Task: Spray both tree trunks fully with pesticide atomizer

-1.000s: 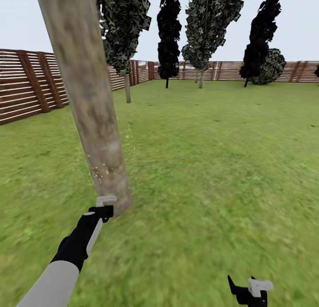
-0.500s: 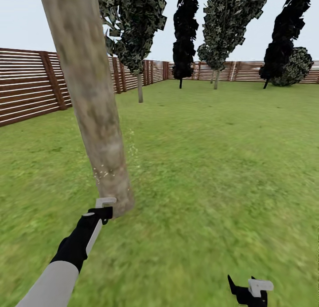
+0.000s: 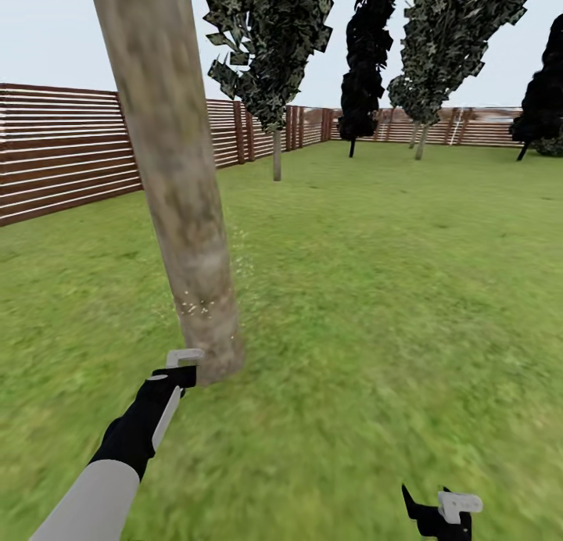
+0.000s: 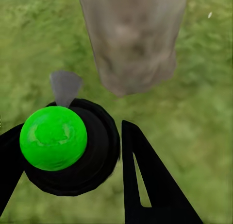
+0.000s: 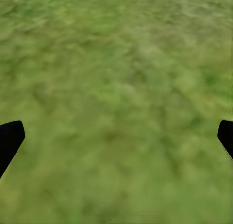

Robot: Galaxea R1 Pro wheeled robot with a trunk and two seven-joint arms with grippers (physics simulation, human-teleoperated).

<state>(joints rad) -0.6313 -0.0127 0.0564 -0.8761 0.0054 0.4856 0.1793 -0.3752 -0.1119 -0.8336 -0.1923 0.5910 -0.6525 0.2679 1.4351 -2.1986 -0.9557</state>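
Note:
A thick mottled grey-brown tree trunk (image 3: 176, 181) rises close ahead on the left of the garden lawn (image 3: 375, 291). Pale spray specks dot its lower bark and the air beside it. My left gripper (image 3: 184, 367) is stretched out to the trunk's base. In the left wrist view it (image 4: 73, 131) is shut on the pesticide atomizer (image 4: 53, 136), a black round body with a bright green ball, and the atomizer's grey nozzle (image 4: 64, 85) points at the trunk (image 4: 133, 39). A second tree (image 3: 275, 154) stands farther back by the fence. My right gripper (image 3: 428, 502) hangs open over grass (image 5: 116, 136).
A brown slatted fence (image 3: 62, 158) runs along the left and the far side. More trees with dark foliage (image 3: 363, 56) stand near the far fence. Open grass stretches to the right of the near trunk.
The camera has swung left, so the trunk and the far trees sit farther right in the picture. Both arms keep their place in it. The spray specks now sit slightly farther to the right.

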